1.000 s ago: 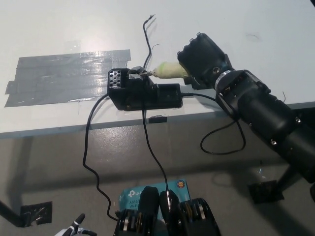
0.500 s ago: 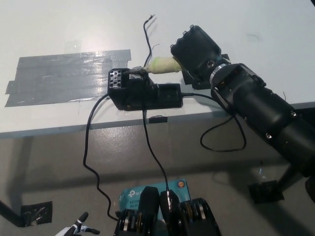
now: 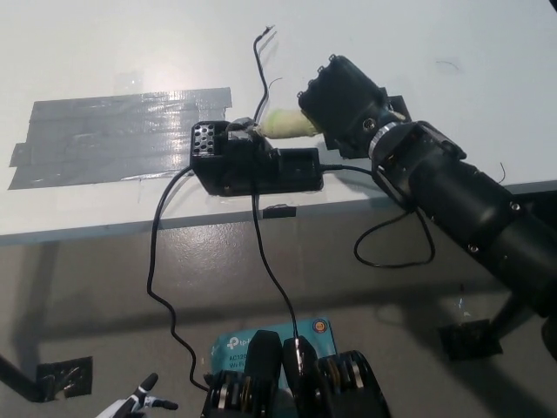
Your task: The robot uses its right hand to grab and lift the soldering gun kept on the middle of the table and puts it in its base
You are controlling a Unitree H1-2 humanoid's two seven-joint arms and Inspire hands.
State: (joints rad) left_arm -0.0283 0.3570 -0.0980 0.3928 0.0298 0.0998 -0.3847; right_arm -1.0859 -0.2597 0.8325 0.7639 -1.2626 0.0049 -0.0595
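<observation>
Right hand, fingers clamped on soldering gun, angles tip w/ holder on base for insertion.

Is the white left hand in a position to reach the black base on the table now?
Probably not. Only a small part of the left hand shows, at the bottom edge, below the table and far from the base. The right hand already holds the soldering gun by the base.

A: What's the setting?
B: A white worktop under even light, with grey tape stuck flat on it.
A: And below?
B: Grey floor, a taped patch at lower left.
</observation>
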